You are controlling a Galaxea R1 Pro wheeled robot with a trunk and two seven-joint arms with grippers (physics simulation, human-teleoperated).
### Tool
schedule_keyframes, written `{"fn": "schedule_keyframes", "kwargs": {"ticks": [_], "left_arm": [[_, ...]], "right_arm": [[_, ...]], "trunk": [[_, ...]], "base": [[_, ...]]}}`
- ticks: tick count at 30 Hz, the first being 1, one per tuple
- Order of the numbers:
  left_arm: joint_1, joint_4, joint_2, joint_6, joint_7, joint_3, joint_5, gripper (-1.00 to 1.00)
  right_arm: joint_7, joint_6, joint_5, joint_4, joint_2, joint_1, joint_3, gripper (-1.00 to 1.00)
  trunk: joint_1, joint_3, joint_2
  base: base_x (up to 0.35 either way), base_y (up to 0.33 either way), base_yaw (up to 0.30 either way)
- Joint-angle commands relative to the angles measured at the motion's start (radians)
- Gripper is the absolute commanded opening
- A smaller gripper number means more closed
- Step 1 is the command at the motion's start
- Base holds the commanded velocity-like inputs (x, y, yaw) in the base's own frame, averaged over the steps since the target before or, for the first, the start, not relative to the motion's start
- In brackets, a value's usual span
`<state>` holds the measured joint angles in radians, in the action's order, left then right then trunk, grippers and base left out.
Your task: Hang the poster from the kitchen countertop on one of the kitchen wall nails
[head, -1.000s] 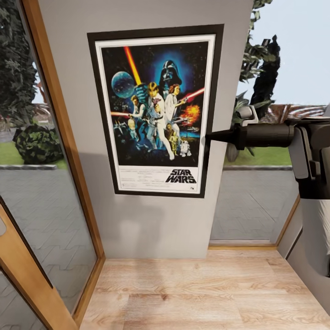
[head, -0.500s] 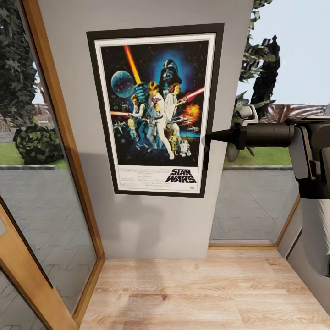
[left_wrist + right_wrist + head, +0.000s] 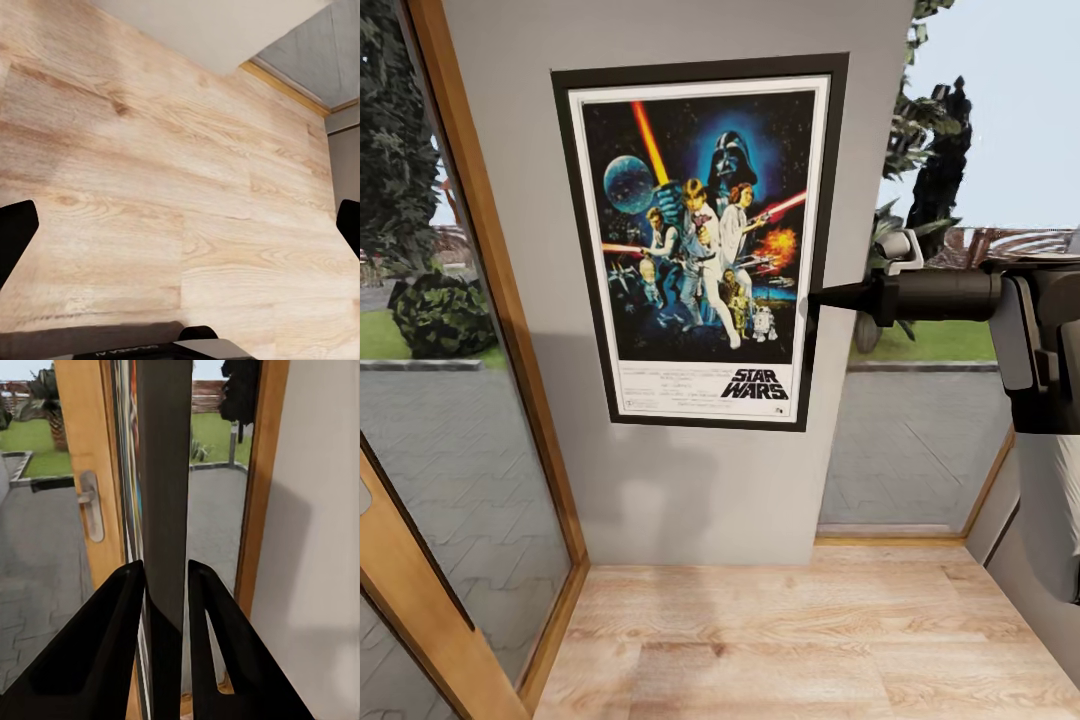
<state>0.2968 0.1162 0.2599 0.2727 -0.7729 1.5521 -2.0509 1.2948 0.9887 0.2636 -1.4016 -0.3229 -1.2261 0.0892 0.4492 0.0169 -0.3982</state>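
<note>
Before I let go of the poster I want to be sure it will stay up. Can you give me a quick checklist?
1. Poster flat against the grey wall: ok.
2. Poster upright, lettering level: ok.
3. Right gripper clamped on the frame's edge: ok.
4. Frame caught on a nail: cannot tell, none is visible.
5. Left gripper open over the wood floor, free to help: ok.

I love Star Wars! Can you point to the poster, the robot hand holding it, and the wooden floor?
poster (image 3: 700, 240), head view, middle of the picture.
right gripper (image 3: 822, 297), head view, fingertips at the frame's edge.
floor (image 3: 800, 640), head view, bare planks.
</note>
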Motion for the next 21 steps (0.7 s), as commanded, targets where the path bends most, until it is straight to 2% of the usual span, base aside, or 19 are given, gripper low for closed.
{"fn": "schedule_keyframes", "kwargs": {"ticks": [1,7,9,21], "left_arm": [[0.001,0.002,0.001,0.005,0.0,0.008,-0.008,1.0],[0.001,0.002,0.001,0.005,0.0,0.008,-0.008,1.0],[0.001,0.002,0.001,0.005,0.0,0.008,-0.008,1.0],[0.001,0.002,0.001,0.005,0.0,0.008,-0.008,1.0]], "right_arm": [[0.001,0.007,0.003,0.001,-0.001,-0.001,0.001,-1.0],[0.001,0.007,0.003,0.005,-0.001,-0.001,0.001,-1.0],[0.001,0.007,0.004,0.038,-0.001,-0.001,0.001,-1.0],[0.001,0.007,0.005,0.077,0.001,-0.001,0.0,-1.0]], "trunk": [[0.001,0.002,-0.002],[0.001,0.002,-0.002],[0.001,0.002,-0.002],[0.001,0.002,-0.002]], "base": [[0.163,0.0,0.0],[0.252,0.0,0.0],[0.149,0.0,0.0],[0.029,0.0,0.0]]}}
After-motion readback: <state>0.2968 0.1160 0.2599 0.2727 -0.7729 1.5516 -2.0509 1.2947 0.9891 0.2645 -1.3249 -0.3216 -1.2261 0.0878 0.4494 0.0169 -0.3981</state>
